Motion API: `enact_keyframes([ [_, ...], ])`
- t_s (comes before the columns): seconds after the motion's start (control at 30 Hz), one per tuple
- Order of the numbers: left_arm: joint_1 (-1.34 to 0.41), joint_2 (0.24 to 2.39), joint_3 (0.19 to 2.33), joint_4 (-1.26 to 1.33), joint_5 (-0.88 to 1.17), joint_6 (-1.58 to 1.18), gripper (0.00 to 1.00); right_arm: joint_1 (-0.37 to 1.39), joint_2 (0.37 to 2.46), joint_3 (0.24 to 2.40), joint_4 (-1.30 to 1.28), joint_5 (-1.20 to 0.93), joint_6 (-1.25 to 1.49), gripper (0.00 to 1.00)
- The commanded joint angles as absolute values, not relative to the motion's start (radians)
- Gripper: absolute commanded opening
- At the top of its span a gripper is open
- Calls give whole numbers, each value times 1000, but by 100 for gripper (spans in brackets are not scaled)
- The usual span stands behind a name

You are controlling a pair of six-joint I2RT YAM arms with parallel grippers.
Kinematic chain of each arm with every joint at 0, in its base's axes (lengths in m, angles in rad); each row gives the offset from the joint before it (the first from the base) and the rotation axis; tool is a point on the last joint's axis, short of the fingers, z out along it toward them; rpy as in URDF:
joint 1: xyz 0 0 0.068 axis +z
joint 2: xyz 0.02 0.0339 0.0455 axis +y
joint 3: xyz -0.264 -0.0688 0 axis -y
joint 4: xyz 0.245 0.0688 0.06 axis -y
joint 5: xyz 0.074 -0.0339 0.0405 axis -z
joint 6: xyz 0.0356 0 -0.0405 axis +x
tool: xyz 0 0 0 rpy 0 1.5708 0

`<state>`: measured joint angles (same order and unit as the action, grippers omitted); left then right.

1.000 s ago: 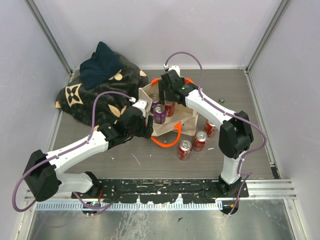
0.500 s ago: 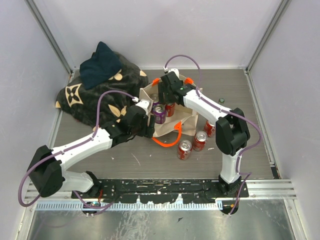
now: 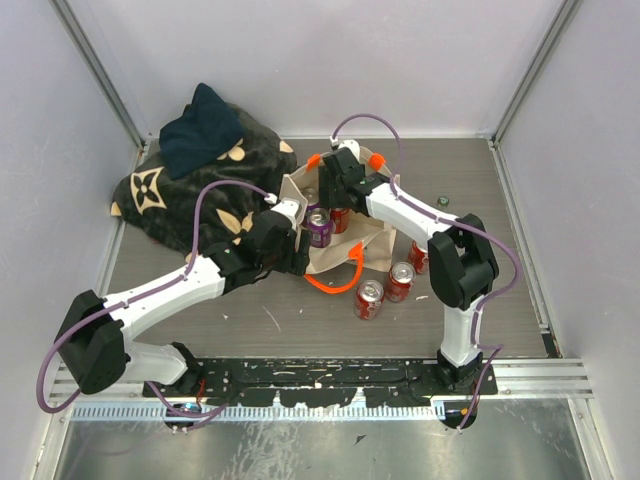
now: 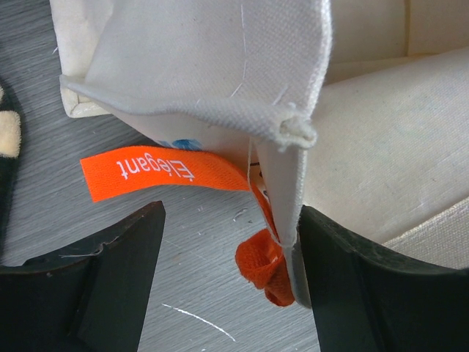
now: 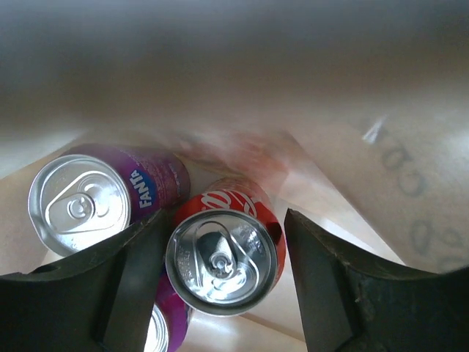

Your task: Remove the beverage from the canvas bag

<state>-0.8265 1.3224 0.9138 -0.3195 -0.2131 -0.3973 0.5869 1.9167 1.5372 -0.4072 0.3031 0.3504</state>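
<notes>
One bag [image 3: 335, 258], with two orange handles [image 3: 324, 287]. Inside the bag, three cans show: two purple cans [image 5: 80, 205] and one red can [image 5: 223, 253]. Three more red cans [image 3: 369, 298] stand on the bench [image 3: 300, 322] just outside the bag, at its near right. One blanket [image 3: 165, 195] lies left of the bag, with one dark blue cloth [image 3: 200, 135] on top. One small round thing [image 3: 441, 201] sits right of the bag.

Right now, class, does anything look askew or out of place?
The canvas bag sags, its corner seam crumpled between the open jaws of the left gripper; an orange handle sprawls on the table. Nothing spilled.
</notes>
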Motion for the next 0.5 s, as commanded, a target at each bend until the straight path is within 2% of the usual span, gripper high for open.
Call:
enact_keyframes([
  [0.0,-825,1314,931,-337,-237,-399,80,583,1967,1527,-444,271,370,69],
  [0.47,-824,1317,932,-338,-230,-396,81,579,1948,1421,-468,363,399,69],
])
